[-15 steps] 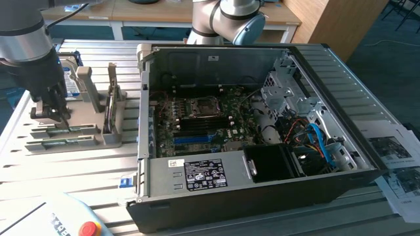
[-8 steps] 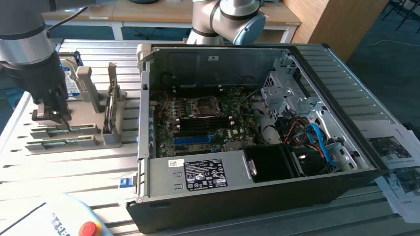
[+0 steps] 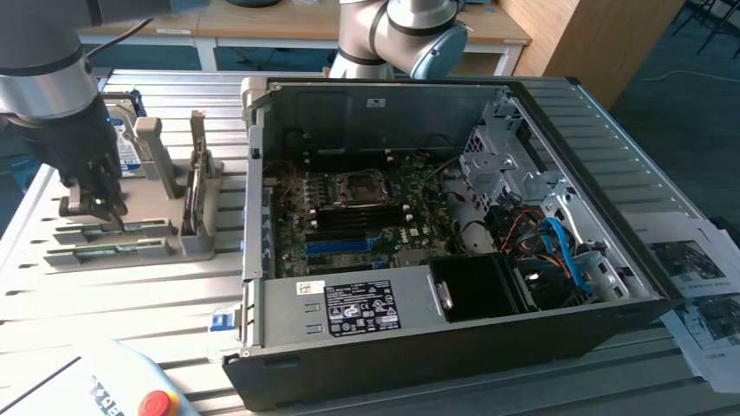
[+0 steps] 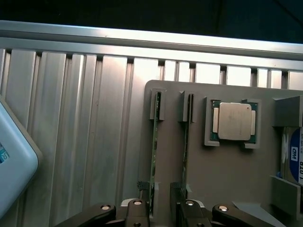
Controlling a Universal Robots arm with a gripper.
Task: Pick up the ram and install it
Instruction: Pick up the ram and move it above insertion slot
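Two thin green ram strips stand on edge in slots of a grey holder (image 4: 222,189). My gripper (image 4: 162,201) hangs just above the holder, open. Its dark fingertips (image 4: 141,187) stand either side of the ram (image 4: 153,142) that is farther from the square processor chip (image 4: 234,122). The other strip (image 4: 186,142) lies just outside the fingers. In the exterior view my gripper (image 3: 95,206) is low over the holder (image 3: 173,247) at the exterior view's left, by the green ram (image 3: 139,227). The motherboard's blue slots (image 3: 341,245) sit inside the open computer case (image 3: 463,338).
A hard drive (image 3: 121,143) with a blue-white label (image 4: 294,163) stands in the holder beside upright grey posts (image 3: 151,143). A white pendant (image 3: 81,390) with a red button lies near the table's front. A second arm's base (image 3: 405,35) rises behind the case. Papers (image 3: 694,260) lie at the right.
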